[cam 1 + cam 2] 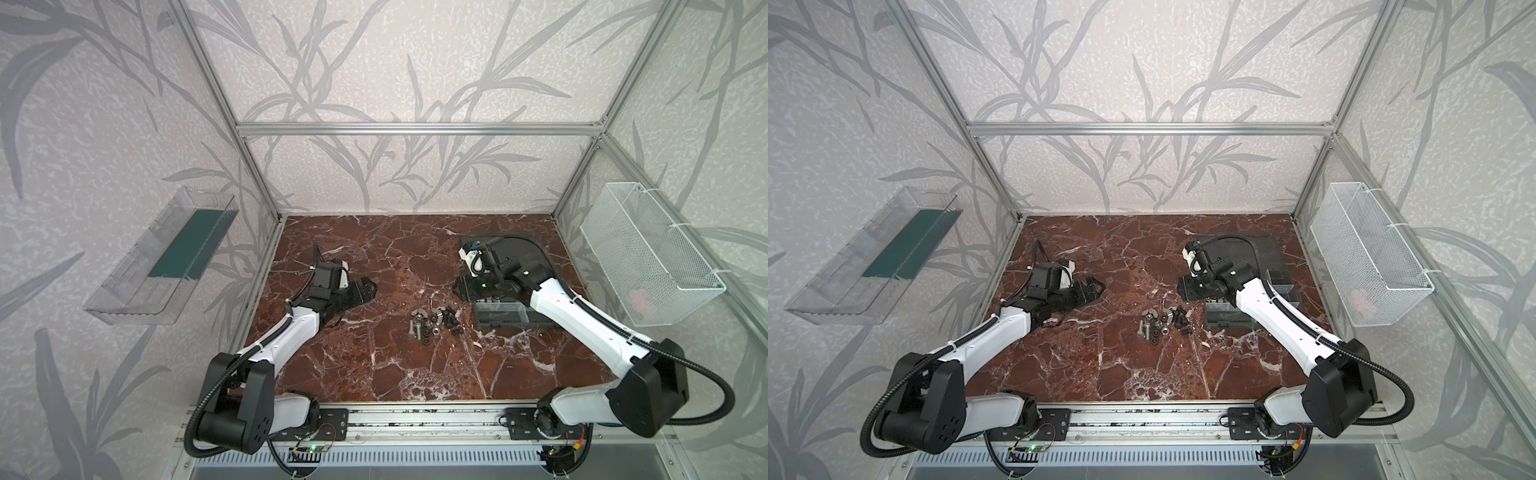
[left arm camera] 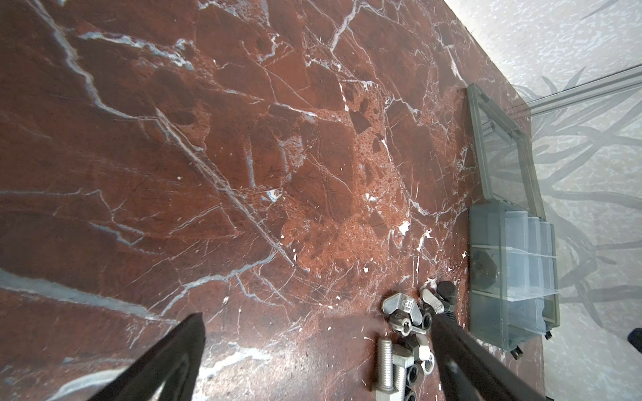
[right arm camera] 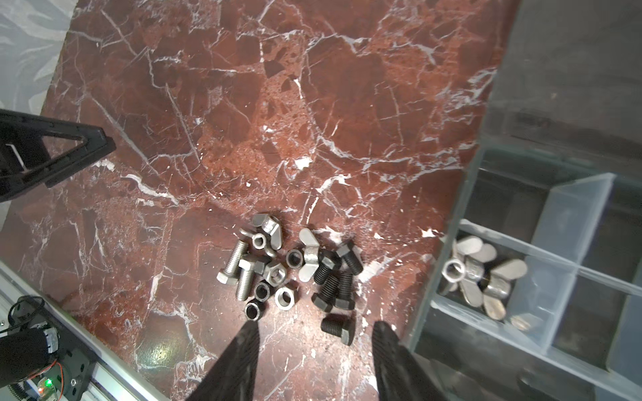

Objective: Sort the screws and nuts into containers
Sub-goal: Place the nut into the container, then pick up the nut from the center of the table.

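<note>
A loose pile lies mid-desk [image 1: 374,365]. It holds silver and black screws [image 3: 243,274] mixed with nuts [image 3: 274,272] and a few wing nuts [image 3: 269,227], most of them touching. One black screw [image 3: 338,330] sits a little apart from the pile, closest to the right hand [image 3: 316,325].

Just beside the pile stands the box [image 1: 498,320]. One compartment [image 3: 542,255] holds a small heap of silver wing nuts, and the compartments around it look bare in the right wrist view.

The right hand hangs above the desk between pile and box, its fingers partly spread with nothing between them. One finger [image 3: 392,354] overlaps the box's rim in that view.

On the pile's other side, well apart from it, the left hand [image 1: 365,291] hovers over bare desk with its fingers spread wide and empty.

Farthest back, the lid [image 2: 479,145] lies open and flat behind the box, partly hidden under the right arm in both top views.
</note>
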Available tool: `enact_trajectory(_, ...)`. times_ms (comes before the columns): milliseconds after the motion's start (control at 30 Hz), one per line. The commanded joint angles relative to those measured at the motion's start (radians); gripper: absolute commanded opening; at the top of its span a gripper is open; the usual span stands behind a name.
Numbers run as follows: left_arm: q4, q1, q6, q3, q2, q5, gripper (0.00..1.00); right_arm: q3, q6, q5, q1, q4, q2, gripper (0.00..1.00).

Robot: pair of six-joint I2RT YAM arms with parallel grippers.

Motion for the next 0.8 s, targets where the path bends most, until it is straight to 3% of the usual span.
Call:
enact_trajectory(0,-0.007,0.003,0.008,0.012,-0.001,0.0,0.99,0.01,-0.004,0.004,0.045,0.038,0.063,0.54)
enact_trajectory(233,-0.01,0.003,0.01,0.0,-0.012,-0.011,0.99,0.097,-0.086,-0.01,0.135,0.059,0.223,0.53)
enact_trajectory(767,-0.03,0.005,0.021,0.003,-0.018,-0.029,0.99,0.303,-0.203,0.072,0.148,-0.071,0.536,0.52)
